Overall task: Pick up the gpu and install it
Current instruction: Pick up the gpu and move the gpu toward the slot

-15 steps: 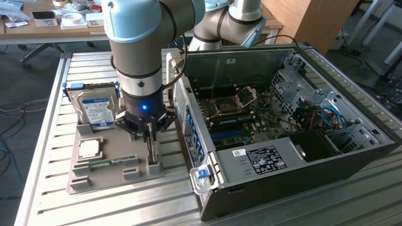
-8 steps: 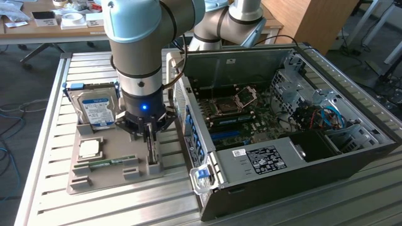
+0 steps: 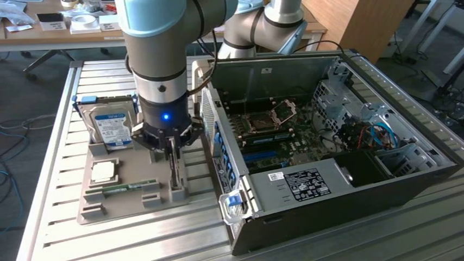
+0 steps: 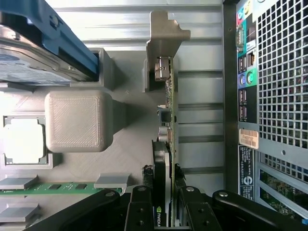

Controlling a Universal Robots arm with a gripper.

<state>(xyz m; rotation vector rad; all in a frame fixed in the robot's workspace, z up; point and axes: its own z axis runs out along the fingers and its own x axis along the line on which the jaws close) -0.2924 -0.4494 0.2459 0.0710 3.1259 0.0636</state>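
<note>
The gpu (image 4: 169, 110) stands on edge in a slot of the grey holder tray (image 3: 108, 209), seen edge-on as a thin green board with a black cooler on one face and a metal bracket at its far end. In the exterior view the gpu (image 3: 175, 171) is a thin upright strip just below the arm's wrist. My gripper (image 4: 164, 214) straddles it from above, with black fingers (image 4: 139, 211) pressed against both faces, so it is shut on the card. In the exterior view my gripper (image 3: 171, 149) sits low over the tray, beside the case.
On the tray also sit a hard drive (image 3: 110, 128) with a blue-white label, a square CPU (image 3: 104, 172) and a RAM stick (image 3: 127, 188). The open computer case (image 3: 406, 179) lies to the exterior view's right, its motherboard (image 3: 283, 136) exposed. Its perforated rear panel (image 4: 279, 96) is close beside the card.
</note>
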